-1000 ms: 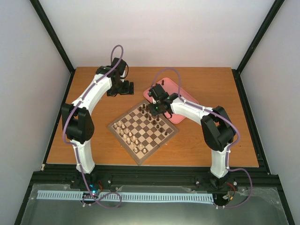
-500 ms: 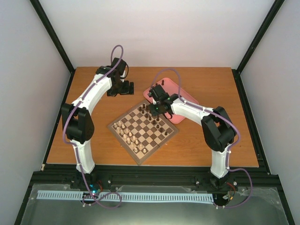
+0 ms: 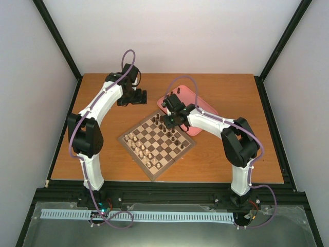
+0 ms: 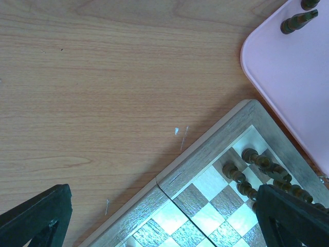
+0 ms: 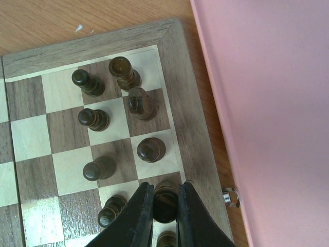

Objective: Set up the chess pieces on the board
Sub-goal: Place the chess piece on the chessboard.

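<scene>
Right gripper [image 5: 165,189] was closed on a dark chess piece [image 5: 165,208], its two fingers pinching the rounded top from either side. The held piece sat over the outer row of the board [image 3: 163,147], right by the brown border and near the middle of the side nearest the pink tray [image 5: 267,103]. Whether its base touched the square beneath could not be told from the wrist view. Other dark chess pieces [image 5: 140,103] stood upright in the two rows along that border, filling the corner squares, with one more just below the held piece at the picture's edge. Two further dark pieces [image 4: 295,21] stood on the tray's far end, well apart from the board. Seen from above, the board lay turned like a diamond on the wooden table [image 3: 231,92], one of its edges lying along the tray's edge. Pale chessmen [image 3: 139,146] lined the opposite side of the board. Over at the table's far left, the left gripper [image 4: 162,206] hung with its jaws spread wide and nothing between them, looking down on the bare tabletop, the board's far corner and the rim of the tray.
</scene>
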Available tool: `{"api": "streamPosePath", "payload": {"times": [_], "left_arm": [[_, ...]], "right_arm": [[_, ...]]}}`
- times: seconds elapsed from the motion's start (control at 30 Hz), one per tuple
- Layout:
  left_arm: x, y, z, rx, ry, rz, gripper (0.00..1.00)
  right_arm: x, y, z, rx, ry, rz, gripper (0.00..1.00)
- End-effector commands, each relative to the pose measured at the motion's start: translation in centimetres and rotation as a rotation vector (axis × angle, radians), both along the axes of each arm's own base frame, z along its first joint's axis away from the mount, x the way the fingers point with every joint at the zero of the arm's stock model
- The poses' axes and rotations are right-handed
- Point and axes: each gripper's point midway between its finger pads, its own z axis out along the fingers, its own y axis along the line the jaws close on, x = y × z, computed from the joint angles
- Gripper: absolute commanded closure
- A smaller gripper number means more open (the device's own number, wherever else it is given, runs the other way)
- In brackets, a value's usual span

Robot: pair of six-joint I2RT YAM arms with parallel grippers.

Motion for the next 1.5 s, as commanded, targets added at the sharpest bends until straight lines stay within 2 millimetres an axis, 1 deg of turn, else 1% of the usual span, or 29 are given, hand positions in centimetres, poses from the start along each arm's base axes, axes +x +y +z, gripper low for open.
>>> {"api": "streamPosePath", "payload": {"times": [0.0,0.23,0.53,0.6,0.67,0.77,0.83,0.93,1.13,1.33,1.47], "left_arm": [[0.1,-0.3,0.9,-0.018,-0.024,-0.004,0.0],[0.1,-0.3,0.9,-0.018,-0.023,-0.003,0.0],[0.0,-0.3,0.6,-0.018,-0.018,-0.005,0.0],[0.0,-0.3,0.6,-0.016,-0.018,-0.005,0.0],[0.0,-0.3,0.7,-0.017,-0.02,-0.005,0.0],[0.0,-0.3,0.8,-0.017,-0.02,-0.005,0.0],[0.0,-0.2,0.8,-0.015,-0.022,-0.005,0.0],[-0.1,-0.2,0.8,-0.014,-0.023,-0.005,0.0],[-0.1,-0.2,0.9,-0.017,-0.023,-0.005,0.0],[-0.1,-0.3,1.0,-0.022,-0.024,-0.006,0.0],[0.0,-0.3,1.0,-0.019,-0.025,-0.007,0.0]], "right_arm": [[-0.8,0.1,0.5,-0.007,-0.009,0.022,0.96],[-0.8,0.0,0.5,-0.012,-0.009,0.018,0.96],[-1.4,0.0,0.4,-0.015,-0.001,0.039,0.95],[-1.5,0.1,0.5,-0.018,-0.007,0.042,0.91],[-1.6,0.2,0.5,-0.018,-0.006,0.051,0.85],[-1.6,0.4,0.1,-0.025,0.004,0.056,0.85],[-1.5,0.2,0.3,-0.029,-0.002,0.046,0.83],[-1.4,0.0,0.3,-0.036,-0.008,0.036,0.76],[-1.3,-0.4,0.6,-0.041,-0.021,0.015,0.69],[-1.2,-0.3,0.9,-0.035,-0.032,0.018,0.54],[-1.0,0.0,1.2,-0.027,-0.041,0.029,0.51]]}}
